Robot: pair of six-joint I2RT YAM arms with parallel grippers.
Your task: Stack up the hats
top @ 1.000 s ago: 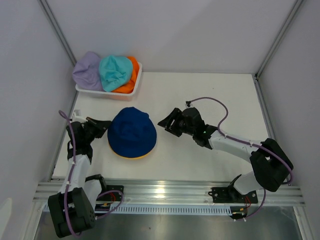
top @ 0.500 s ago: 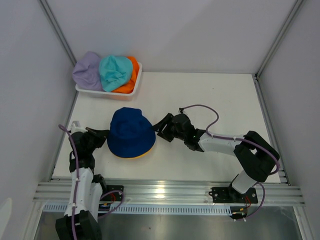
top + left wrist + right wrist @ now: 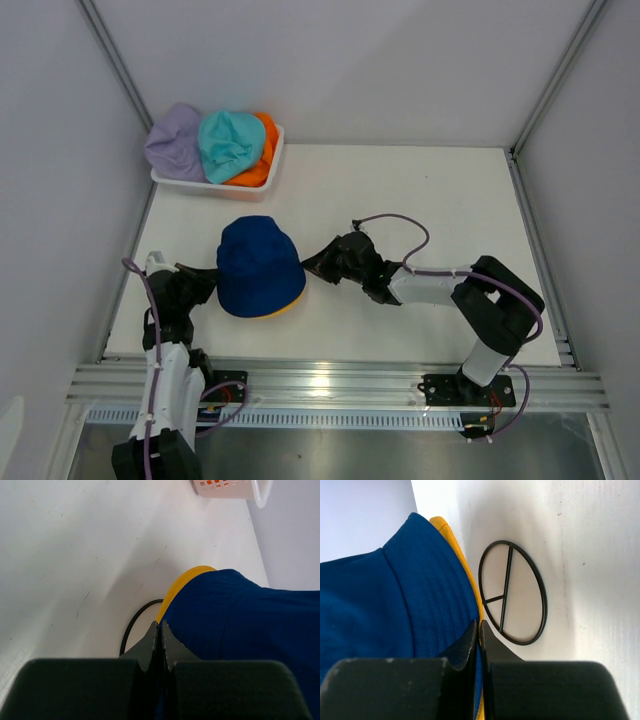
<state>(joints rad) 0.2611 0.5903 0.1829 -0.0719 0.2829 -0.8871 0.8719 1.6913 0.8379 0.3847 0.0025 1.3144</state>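
Note:
A navy hat point(image 3: 258, 262) lies over a yellow hat point(image 3: 288, 307), of which only a rim of brim shows. My left gripper point(image 3: 207, 281) is shut on the navy brim at its left edge. In the left wrist view its jaws point(image 3: 160, 624) are pressed together with navy cloth point(image 3: 235, 625) between them and the yellow brim point(image 3: 186, 578) just beyond. At the right edge my right gripper point(image 3: 312, 266) is shut on both brims. The right wrist view shows navy point(image 3: 395, 610) and yellow cloth point(image 3: 465, 565) pinched in that gripper point(image 3: 479, 623).
A white mesh basket point(image 3: 215, 187) at the back left holds a lavender hat point(image 3: 175, 140), a teal hat point(image 3: 228, 141) and an orange hat point(image 3: 263, 160). A black wire stand point(image 3: 512, 592) lies on the table under the two hats, and its ring point(image 3: 131, 626) also shows in the left wrist view.
My right gripper has moved left to the hats' right edge and shut on the brims. The left arm drew back a little and the hats shifted slightly towards it.

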